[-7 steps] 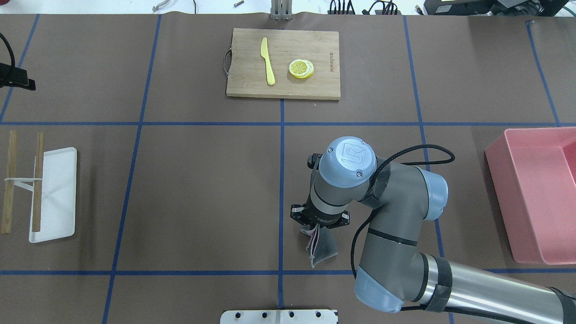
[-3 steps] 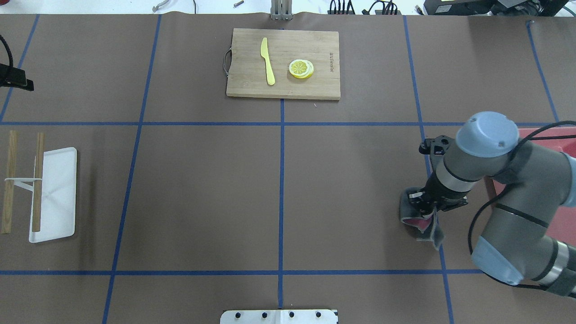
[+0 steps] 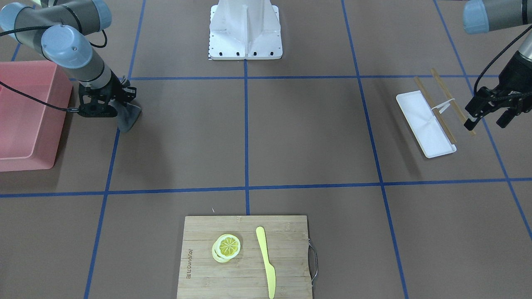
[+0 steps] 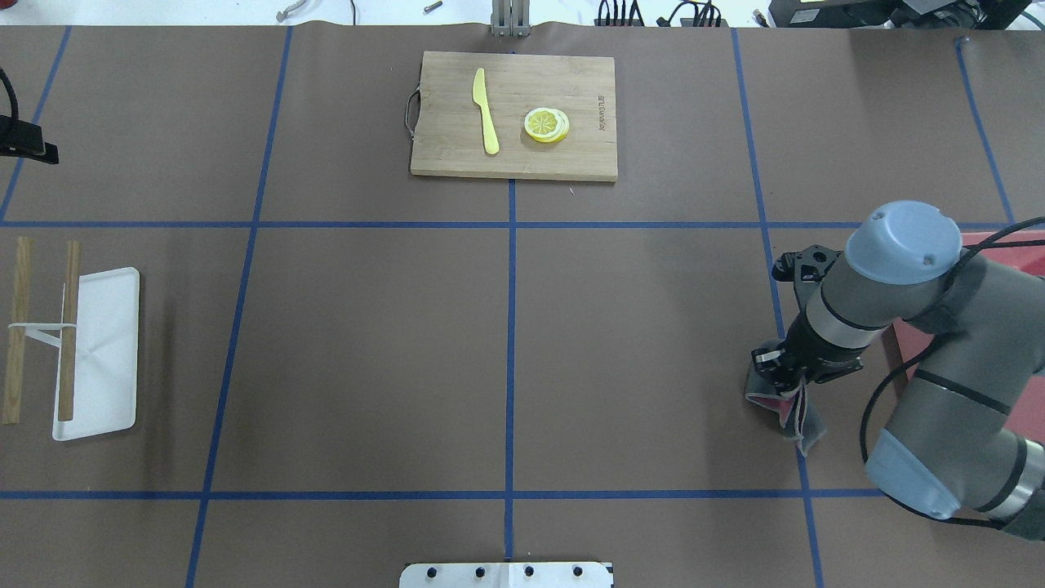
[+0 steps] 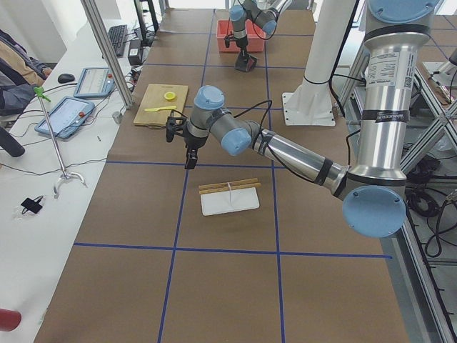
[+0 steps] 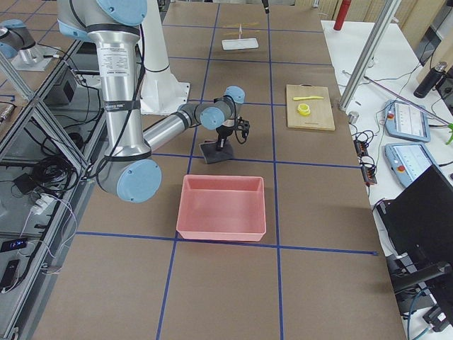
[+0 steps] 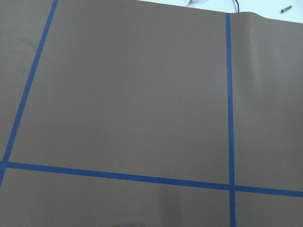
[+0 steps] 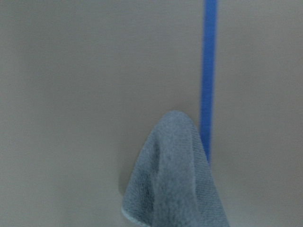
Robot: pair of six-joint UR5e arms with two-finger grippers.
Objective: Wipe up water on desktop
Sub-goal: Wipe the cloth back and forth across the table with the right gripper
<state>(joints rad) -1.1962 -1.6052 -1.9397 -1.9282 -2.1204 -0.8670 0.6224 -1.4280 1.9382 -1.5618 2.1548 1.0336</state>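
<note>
Overhead exterior: right gripper (image 4: 784,382) holds cloth (image 4: 796,416) on desktop (image 4: 637,343) near pink bin (image 4: 1000,243).

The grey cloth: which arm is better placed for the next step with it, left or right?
Right. The right gripper holds the cloth beside the pink bin; the left gripper hangs empty far away.

2 tips of right tool (image 4: 785,390) inside grey cloth (image 4: 798,420) (blurred up close), pink bin (image 3: 58,124) cropped.

The counter (image 4: 367,351) is matte brown, with a grid of thin blue tape lines. The cloth (image 4: 793,411) is grey and pink. The bin (image 6: 223,205) is pink, the knife (image 4: 486,114) yellow.
</note>
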